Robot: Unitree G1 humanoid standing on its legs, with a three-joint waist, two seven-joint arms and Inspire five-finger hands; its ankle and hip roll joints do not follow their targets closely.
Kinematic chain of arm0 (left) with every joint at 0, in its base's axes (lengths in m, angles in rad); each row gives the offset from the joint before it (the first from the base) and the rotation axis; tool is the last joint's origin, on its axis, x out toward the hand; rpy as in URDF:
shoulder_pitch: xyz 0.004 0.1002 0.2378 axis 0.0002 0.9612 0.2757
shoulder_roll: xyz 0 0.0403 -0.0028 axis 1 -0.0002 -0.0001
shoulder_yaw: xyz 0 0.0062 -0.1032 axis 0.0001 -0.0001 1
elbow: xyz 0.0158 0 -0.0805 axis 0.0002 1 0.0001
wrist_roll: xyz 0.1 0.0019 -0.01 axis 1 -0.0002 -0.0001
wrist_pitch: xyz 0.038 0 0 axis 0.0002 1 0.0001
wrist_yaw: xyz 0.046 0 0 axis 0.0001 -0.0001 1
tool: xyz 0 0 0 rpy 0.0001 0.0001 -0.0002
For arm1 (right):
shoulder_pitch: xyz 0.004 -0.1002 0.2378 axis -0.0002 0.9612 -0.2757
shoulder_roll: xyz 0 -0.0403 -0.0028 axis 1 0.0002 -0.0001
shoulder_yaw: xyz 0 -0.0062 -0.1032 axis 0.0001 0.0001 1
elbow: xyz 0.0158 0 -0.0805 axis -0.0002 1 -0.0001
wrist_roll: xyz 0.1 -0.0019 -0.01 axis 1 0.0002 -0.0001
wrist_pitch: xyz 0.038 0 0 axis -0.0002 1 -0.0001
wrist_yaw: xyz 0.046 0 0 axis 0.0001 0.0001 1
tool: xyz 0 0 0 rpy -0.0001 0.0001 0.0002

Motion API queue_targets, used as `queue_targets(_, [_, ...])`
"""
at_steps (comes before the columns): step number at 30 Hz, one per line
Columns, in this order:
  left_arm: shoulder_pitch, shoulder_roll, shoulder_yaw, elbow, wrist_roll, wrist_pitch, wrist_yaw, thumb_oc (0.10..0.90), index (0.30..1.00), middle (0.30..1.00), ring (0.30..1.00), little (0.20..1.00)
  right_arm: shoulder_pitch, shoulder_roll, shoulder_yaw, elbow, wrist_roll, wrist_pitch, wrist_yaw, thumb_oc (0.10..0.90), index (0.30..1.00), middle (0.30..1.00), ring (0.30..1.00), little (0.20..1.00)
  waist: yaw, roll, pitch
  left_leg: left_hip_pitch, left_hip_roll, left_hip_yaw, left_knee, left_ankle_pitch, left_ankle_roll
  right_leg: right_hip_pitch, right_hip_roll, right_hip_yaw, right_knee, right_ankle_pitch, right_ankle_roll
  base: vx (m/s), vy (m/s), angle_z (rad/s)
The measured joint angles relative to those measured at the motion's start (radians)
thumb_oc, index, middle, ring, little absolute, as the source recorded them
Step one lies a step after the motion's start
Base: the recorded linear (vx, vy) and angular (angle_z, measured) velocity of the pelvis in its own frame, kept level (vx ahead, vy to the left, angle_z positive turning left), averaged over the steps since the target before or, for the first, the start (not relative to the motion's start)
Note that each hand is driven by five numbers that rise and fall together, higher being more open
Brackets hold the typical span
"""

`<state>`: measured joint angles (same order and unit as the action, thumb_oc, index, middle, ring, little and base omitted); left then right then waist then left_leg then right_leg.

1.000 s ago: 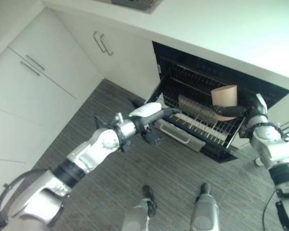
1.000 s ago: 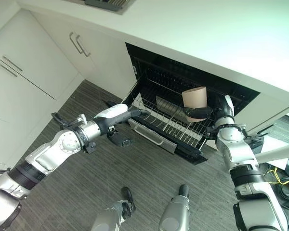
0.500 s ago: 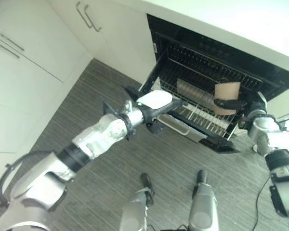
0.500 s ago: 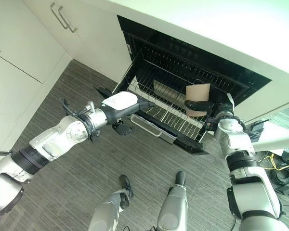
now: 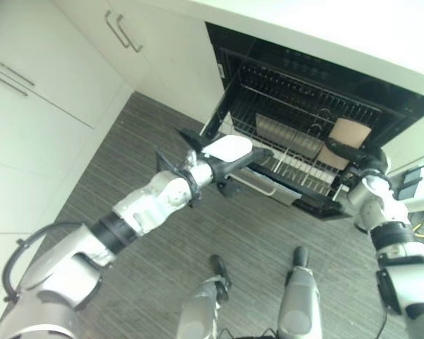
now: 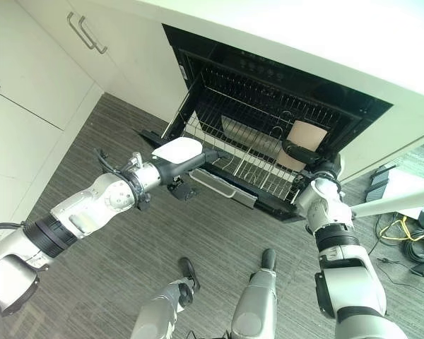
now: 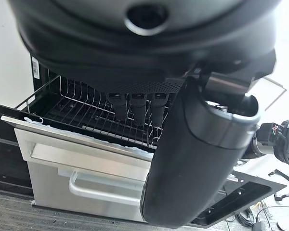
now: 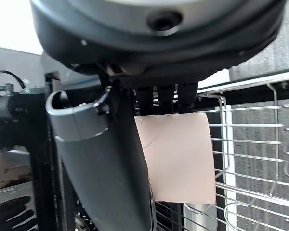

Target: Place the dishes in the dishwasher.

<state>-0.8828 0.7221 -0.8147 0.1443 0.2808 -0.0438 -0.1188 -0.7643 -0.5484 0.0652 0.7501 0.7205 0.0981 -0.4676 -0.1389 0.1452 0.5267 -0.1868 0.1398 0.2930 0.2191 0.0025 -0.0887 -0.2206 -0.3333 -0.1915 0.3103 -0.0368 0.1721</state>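
Right hand [image 6: 305,152] has thumb and fingers curled around the tan cup [image 6: 305,136], holding it over the right end of the pulled-out wire rack [image 6: 251,166] of the open dishwasher [image 5: 318,78]; left hand [image 5: 230,157] reaches to the rack's front edge, fingers straight and relaxed, gripping nothing; a grey panel shows through the wires beneath the rack, left of the cup.

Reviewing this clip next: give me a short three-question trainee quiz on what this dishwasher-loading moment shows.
1. True or false: the dishwasher stands open with its wire rack pulled out.
2. What does the right hand hold? A) tan cup B) white plate C) fork
3. Fill in: the left hand reaches toward the rack's ____ edge.

Key:
1. True.
2. A: fingers and thumb curl round the tan cup, held over the rack's right end.
3. Front; its fingers are straight and hold nothing.
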Motion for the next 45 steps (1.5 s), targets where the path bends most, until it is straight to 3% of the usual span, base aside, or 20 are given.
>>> queue_targets(5, [0.003,-0.001,-0.005,-0.002,0.000,0.001,0.002,0.800,0.900,0.900,0.900,0.900,0.006,0.015,0.000,0.001,-0.053,-0.013,-0.012,0.400,0.300,0.300,0.300,0.300,-0.002,0.000,0.000,-0.001,-0.002,0.003,0.000,0.003,0.005,-0.002,-0.001,0.010,-0.006,0.010,0.002,0.00,0.006,-0.01])
queue_targets(6, [0.005,-0.002,-0.005,-0.003,0.000,0.002,0.002,0.800,0.900,0.900,0.900,0.900,0.008,0.016,0.000,0.001,-0.054,-0.016,-0.012,0.800,0.900,0.900,0.900,0.900,-0.002,0.000,0.000,-0.001,-0.002,0.003,0.000,0.003,0.005,-0.002,-0.001,0.010,-0.006,0.011,0.002,0.00,0.000,0.00])
queue_targets(28, [0.007,-0.013,-0.005,-0.014,0.001,0.014,0.001,0.800,0.900,0.900,0.900,0.900,0.009,0.031,0.001,0.000,-0.072,-0.027,0.017,0.800,0.900,0.900,0.900,0.900,-0.007,0.001,0.000,-0.002,-0.002,0.005,0.000,0.009,0.013,-0.001,0.000,0.014,-0.014,0.025,0.001,0.00,0.000,0.00])
queue_targets(31, [0.008,-0.024,-0.005,-0.014,0.001,0.015,0.001,0.800,0.900,0.900,0.900,0.900,0.009,0.034,0.001,0.000,-0.079,-0.030,-0.012,0.800,0.900,0.900,0.900,0.900,-0.007,0.001,0.000,-0.002,-0.003,0.005,0.000,0.010,0.014,-0.001,-0.001,0.014,-0.014,0.026,0.001,0.00,0.011,0.00])
queue_targets(39, [0.038,-0.037,-0.005,-0.014,0.001,0.023,0.002,0.800,0.900,0.900,0.900,0.900,0.011,0.107,0.001,-0.033,-0.150,-0.072,-0.222,0.800,0.900,0.900,0.900,0.900,-0.022,0.003,-0.002,0.008,-0.006,0.027,0.000,0.010,0.014,-0.001,-0.002,0.028,-0.028,0.040,0.004,0.02,0.052,-0.06])
queue_targets(45, [0.042,-0.038,-0.005,-0.019,0.000,0.033,0.005,0.800,0.900,0.900,0.900,0.900,0.056,0.118,0.014,-0.047,-0.150,-0.088,-0.251,0.800,0.900,0.900,0.900,0.900,-0.028,0.007,-0.004,0.017,-0.006,0.031,-0.001,0.010,0.015,0.001,-0.001,0.038,-0.029,0.044,0.005,0.00,0.008,-0.02])
